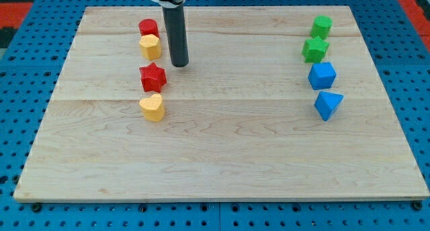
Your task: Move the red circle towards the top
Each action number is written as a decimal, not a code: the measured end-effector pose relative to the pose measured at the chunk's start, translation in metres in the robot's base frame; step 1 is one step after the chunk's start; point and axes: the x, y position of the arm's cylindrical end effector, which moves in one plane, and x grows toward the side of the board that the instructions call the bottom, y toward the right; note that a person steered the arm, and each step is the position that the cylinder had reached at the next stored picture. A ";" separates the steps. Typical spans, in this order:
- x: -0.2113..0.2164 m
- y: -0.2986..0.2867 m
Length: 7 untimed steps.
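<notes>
The red circle [148, 27] stands near the board's top left. A yellow hexagon [150, 47] touches its lower side. My tip [179, 64] rests on the board to the right of the yellow hexagon and below right of the red circle, apart from both. A red star [153, 77] lies just below left of the tip. A yellow heart [152, 108] lies below the star.
At the view's right, a green circle [322, 25] and a green star [315, 50] sit above a blue cube [322, 76] and a blue triangle [328, 105]. The wooden board [222, 157] lies on a blue pegboard.
</notes>
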 end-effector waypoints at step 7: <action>-0.062 -0.131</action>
